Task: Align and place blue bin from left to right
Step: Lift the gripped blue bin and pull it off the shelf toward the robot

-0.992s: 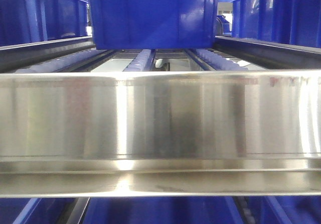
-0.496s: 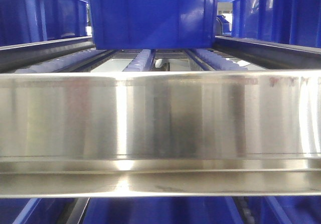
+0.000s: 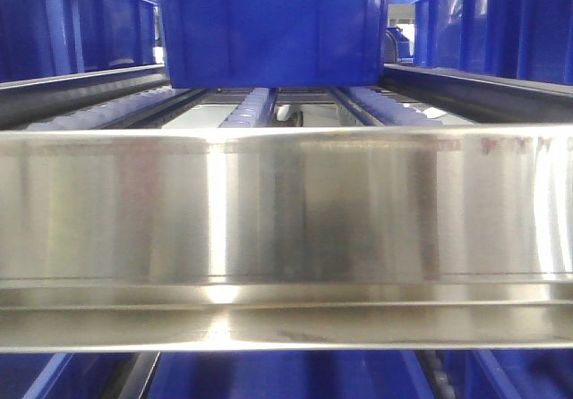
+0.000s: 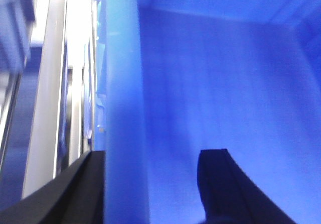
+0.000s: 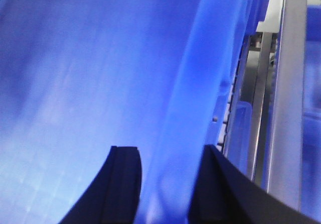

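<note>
Blue bin (image 3: 269, 37) is seen above rollers (image 3: 251, 108) & steel rail (image 3: 286, 211). L gripper (image 4: 155, 152) & R gripper (image 5: 168, 148) are set part-open astride its side rims, w/ one finger inside, one outside; actual clamping can't be told.

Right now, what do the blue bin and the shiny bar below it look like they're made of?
The blue bin looks like moulded plastic: even bright-blue colour, smooth slightly glossy walls, soft highlights. The shiny bar looks like metal, perhaps stainless steel or aluminium, with a brushed, mirror-like finish: streaky vertical reflections and bright glare spots.
</note>
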